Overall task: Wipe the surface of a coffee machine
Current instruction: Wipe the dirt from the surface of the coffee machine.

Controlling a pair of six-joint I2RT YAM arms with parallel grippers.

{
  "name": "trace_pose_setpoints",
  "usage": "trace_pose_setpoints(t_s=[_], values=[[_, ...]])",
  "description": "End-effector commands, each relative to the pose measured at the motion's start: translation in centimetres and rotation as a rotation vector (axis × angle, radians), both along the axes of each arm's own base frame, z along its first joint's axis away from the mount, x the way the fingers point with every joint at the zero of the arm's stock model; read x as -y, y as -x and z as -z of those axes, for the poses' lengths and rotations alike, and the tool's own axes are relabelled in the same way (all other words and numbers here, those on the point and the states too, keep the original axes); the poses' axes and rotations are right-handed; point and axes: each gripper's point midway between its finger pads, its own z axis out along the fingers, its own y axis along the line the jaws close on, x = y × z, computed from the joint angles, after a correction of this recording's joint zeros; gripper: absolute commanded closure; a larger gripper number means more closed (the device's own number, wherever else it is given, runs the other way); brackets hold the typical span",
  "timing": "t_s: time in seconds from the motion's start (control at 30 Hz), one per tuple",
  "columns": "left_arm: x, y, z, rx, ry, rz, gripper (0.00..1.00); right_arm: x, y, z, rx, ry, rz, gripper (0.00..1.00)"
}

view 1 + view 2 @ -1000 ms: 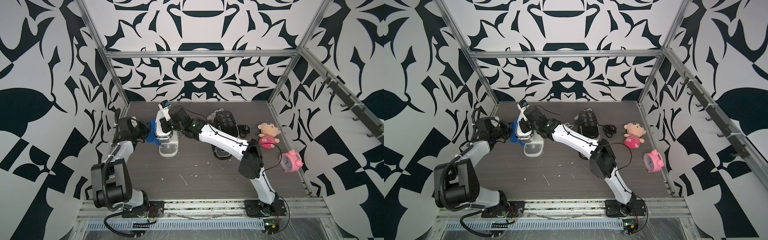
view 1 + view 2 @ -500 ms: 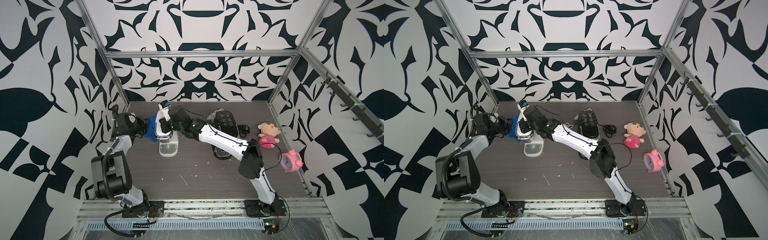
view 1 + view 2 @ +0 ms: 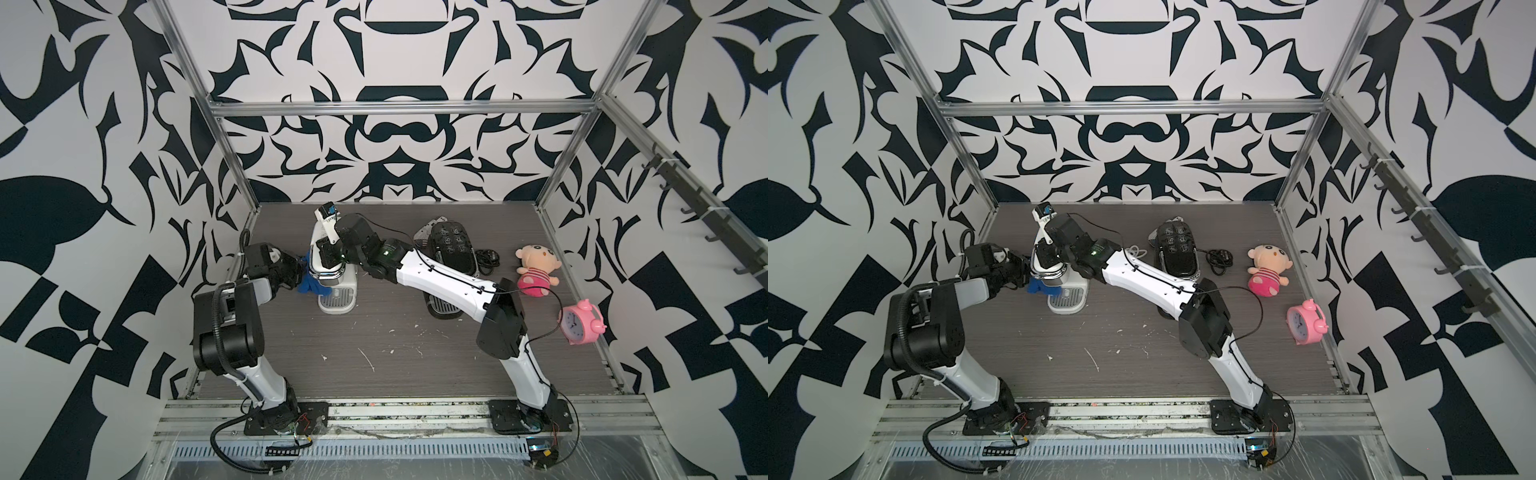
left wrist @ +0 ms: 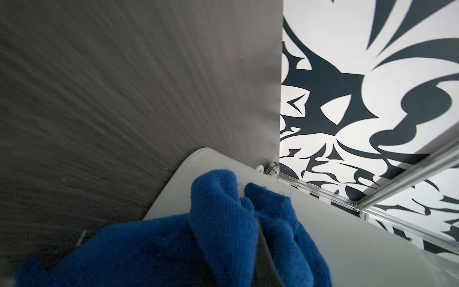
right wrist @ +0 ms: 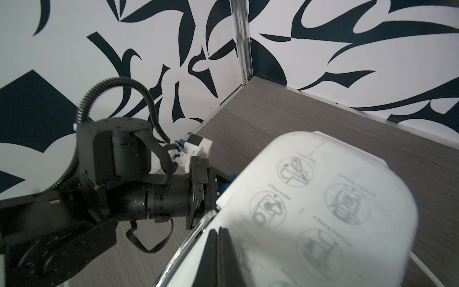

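The white coffee machine [image 3: 336,286] [image 3: 1067,291] with chrome trim stands at the table's back left. My left gripper [image 3: 301,272] [image 3: 1022,272] is shut on a blue cloth [image 3: 311,283] [image 3: 1039,286], which presses against the machine's left side. In the left wrist view the blue cloth [image 4: 223,223] wraps my left gripper [image 4: 260,248] and lies on the coffee machine's white wall [image 4: 347,236]. My right gripper [image 5: 218,230] is shut and empty, its tips resting on the coffee machine's top [image 5: 323,198]. The right wrist view also shows the left gripper [image 5: 211,188] at the machine's edge.
A black button-topped device [image 3: 453,249] and a coiled black cable [image 3: 488,259] lie at the back. A plush doll [image 3: 536,270] and a pink alarm clock [image 3: 582,324] sit at the right. The patterned left wall [image 3: 199,232] stands close behind my left arm.
My left gripper slid the blue cloth along the machine's left side, first towards the back wall, then forward and down again. The right arm has held still on the machine's top.
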Motion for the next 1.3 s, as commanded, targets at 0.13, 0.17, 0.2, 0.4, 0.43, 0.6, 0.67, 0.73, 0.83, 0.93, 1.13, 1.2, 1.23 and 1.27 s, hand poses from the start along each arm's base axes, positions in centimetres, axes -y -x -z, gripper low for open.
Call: trace_pose_setpoints(t_s=[0.13, 0.17, 0.2, 0.4, 0.43, 0.6, 0.67, 0.73, 0.83, 0.93, 1.13, 1.2, 1.23, 1.27], values=[[0.7, -1.6, -7.6, 0.144, 0.030, 0.061, 1.00, 0.6, 1.1, 6.0, -0.120, 0.139, -0.007, 0.97], [0.4, -2.0, -9.5, 0.179, 0.019, 0.057, 1.00, 0.6, 1.1, 6.0, -0.119, 0.137, -0.007, 0.96], [0.3, -2.3, -11.0, 0.206, 0.010, 0.057, 1.00, 0.6, 1.1, 5.8, -0.117, 0.135, -0.007, 0.97], [0.6, -2.6, -13.6, 0.258, -0.024, 0.059, 1.00, 0.7, 1.1, 5.8, -0.117, 0.136, -0.007, 0.97], [0.7, -2.3, -12.5, 0.237, -0.020, 0.059, 1.00, 0.8, 1.2, 5.9, -0.120, 0.138, -0.006, 0.96], [1.5, -0.3, -5.8, 0.114, -0.004, 0.044, 1.00, 0.9, 1.4, 6.4, -0.134, 0.146, -0.008, 0.97], [2.1, 0.4, -3.6, 0.076, 0.006, 0.059, 1.00, 0.8, 1.5, 6.6, -0.140, 0.146, -0.012, 0.97], [2.7, 1.1, -2.2, 0.051, 0.024, 0.075, 1.00, 0.9, 1.5, 6.7, -0.146, 0.147, -0.012, 0.97], [2.8, 1.4, -2.1, 0.044, 0.033, 0.077, 1.00, 0.9, 1.6, 6.8, -0.150, 0.145, -0.008, 0.97], [2.2, 0.7, -4.3, 0.079, 0.026, 0.072, 1.00, 0.8, 1.7, 6.8, -0.157, 0.141, -0.010, 0.96], [0.7, -0.9, -11.2, 0.201, -0.054, 0.051, 1.00, 0.7, 1.7, 6.3, -0.152, 0.133, -0.012, 0.95], [0.7, -0.8, -10.7, 0.192, -0.081, 0.053, 1.00, 0.6, 1.8, 6.1, -0.152, 0.127, -0.011, 0.93], [0.8, -0.6, -9.6, 0.169, -0.079, 0.058, 1.00, 0.6, 1.8, 6.1, -0.153, 0.125, -0.009, 0.92], [0.9, -0.2, -8.5, 0.148, -0.076, 0.062, 1.00, 0.6, 1.8, 6.0, -0.154, 0.121, -0.008, 0.92]])
